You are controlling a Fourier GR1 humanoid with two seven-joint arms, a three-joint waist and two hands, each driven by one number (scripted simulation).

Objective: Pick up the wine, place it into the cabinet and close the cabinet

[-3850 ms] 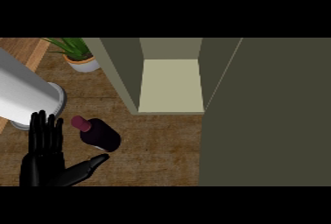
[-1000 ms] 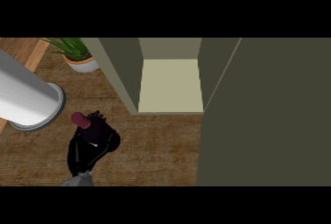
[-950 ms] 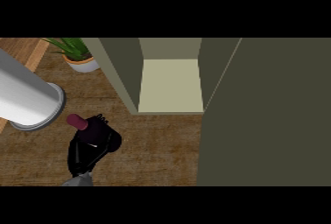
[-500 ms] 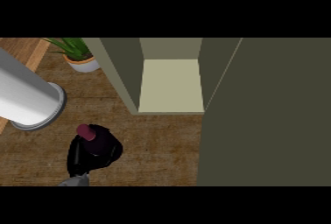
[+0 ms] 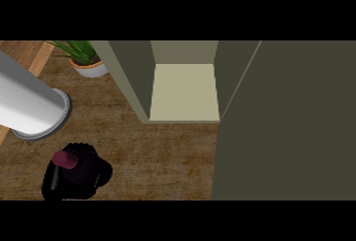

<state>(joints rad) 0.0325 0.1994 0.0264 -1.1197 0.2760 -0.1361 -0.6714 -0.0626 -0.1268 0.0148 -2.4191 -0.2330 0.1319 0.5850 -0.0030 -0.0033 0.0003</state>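
Left hand point(image 5: 73, 176) curled round wine point(image 5: 78, 165), bottle upright, dark red cap showing on top. Both are above wooden counter point(image 5: 163, 155), below and left of cabinet point(image 5: 182, 89). Cabinet door point(image 5: 285, 117) stands open, likely so bottle can go onto pale shelf. Right hand not visible.

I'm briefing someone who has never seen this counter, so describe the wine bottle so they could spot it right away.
Start from the open cabinet at the top middle and go down-left across the wooden counter to the lower left corner. The wine bottle is there, below the big grey cylinder, wrapped by the black left hand. It is dark with a maroon cap, unlike the green potted plant.
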